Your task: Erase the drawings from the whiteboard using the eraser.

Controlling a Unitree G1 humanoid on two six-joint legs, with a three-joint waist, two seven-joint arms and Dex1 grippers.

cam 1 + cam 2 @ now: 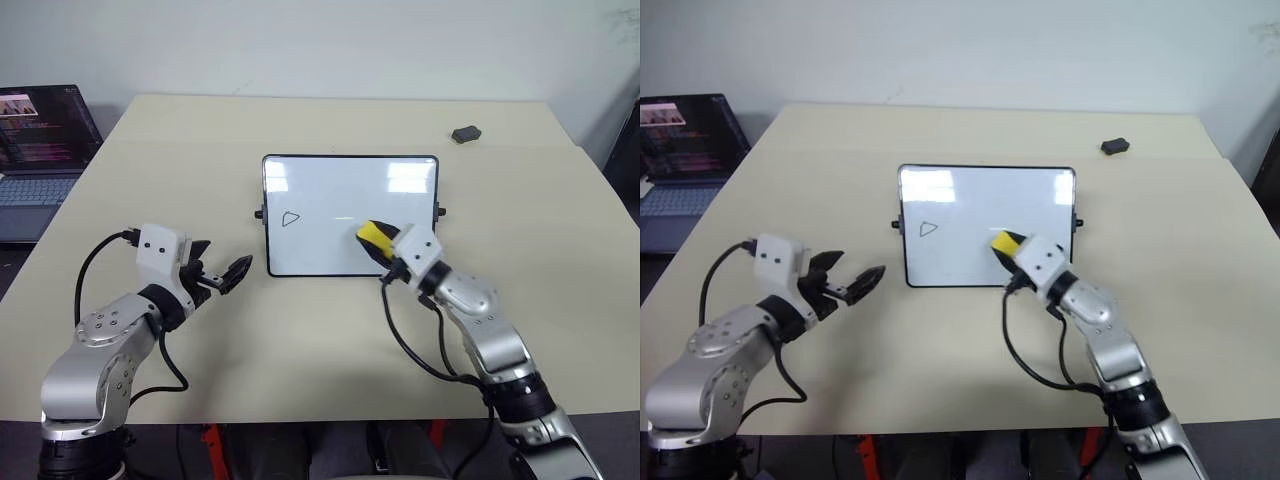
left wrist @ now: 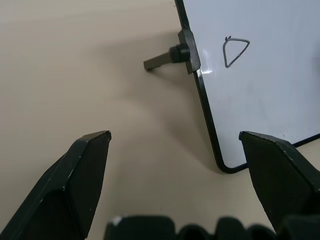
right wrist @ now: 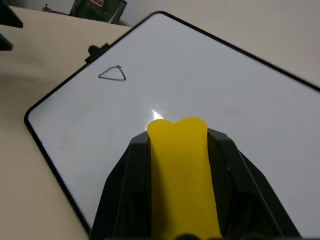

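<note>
Yellow and pinched between two black fingers, the eraser (image 3: pixel 182 170) sits nearest the lens in the right wrist view, with the right gripper (image 1: pixel 385 243) clamped on it over the lower middle of the whiteboard (image 1: pixel 330 180). That board stands propped up at the centre of the table (image 1: pixel 200 130), and one small triangle drawing (image 1: pixel 290 219) remains on it, at about nine o'clock from the eraser and close to the board's left edge; the rest of the white surface looks clean. To finish well, my judgement is that the eraser should be pressed flat and swept toward nine o'clock, straight across the triangle, with steady pressure so the thin lines do not smear; the light board may slide, so a brace at its frame would help. From about five o'clock the right arm reaches in, forearm low, wrist angled toward the board's centre. At about eight o'clock from the board the left gripper (image 1: pixel 222 275) hangs just off its lower left corner, fingers spread apart and empty, pointing toward the frame. Farther out, a small dark grey lump (image 1: pixel 466 133) lies at one o'clock, and a laptop (image 1: pixel 40 140) stands at ten o'clock beyond the table edge.
</note>
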